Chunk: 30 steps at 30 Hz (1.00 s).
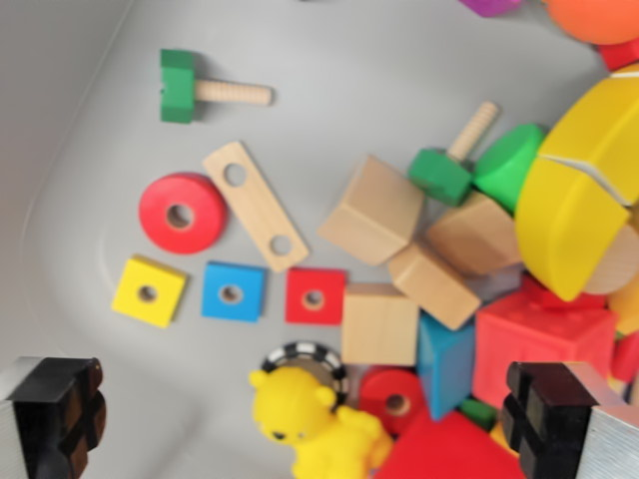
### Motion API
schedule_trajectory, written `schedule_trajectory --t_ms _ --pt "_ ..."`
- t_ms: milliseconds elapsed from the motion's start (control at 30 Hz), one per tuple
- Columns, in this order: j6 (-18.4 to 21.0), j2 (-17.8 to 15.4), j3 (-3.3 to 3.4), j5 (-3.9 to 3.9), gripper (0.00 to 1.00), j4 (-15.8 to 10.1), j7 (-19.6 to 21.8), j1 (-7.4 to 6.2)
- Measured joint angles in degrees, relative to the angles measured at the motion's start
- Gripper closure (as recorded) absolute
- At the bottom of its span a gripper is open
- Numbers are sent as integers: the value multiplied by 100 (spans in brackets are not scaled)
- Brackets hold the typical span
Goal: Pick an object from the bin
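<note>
I look straight down into a grey bin [90,120] full of toys. My gripper [305,424] is open, its two black fingertips [60,414] at the bottom corners of the wrist view with nothing between them but air. A yellow toy bear [305,414] lies low in the middle, between the fingers. Above it sit a plain wooden cube [379,324], a red square nut [316,296], a blue square nut [234,291] and a yellow square nut [149,291]. A red round disc [182,212] and a wooden two-hole strip [255,205] lie further up.
A green-headed wooden bolt [205,90] lies at the top left. Wooden blocks [374,210], a second green bolt [449,165], a big yellow piece [584,190] and a red brick [544,339] crowd the right side. The bin's wall rises on the left.
</note>
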State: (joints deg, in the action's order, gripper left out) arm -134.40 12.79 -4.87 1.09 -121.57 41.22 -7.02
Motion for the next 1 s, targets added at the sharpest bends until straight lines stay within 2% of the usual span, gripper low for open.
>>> schedule_trajectory --t_ms 533,1000 --pt "-598 390 -126 122 0 -239 -137 -287" --pt "-1131 881 -206 292 0 -318 -215 -594"
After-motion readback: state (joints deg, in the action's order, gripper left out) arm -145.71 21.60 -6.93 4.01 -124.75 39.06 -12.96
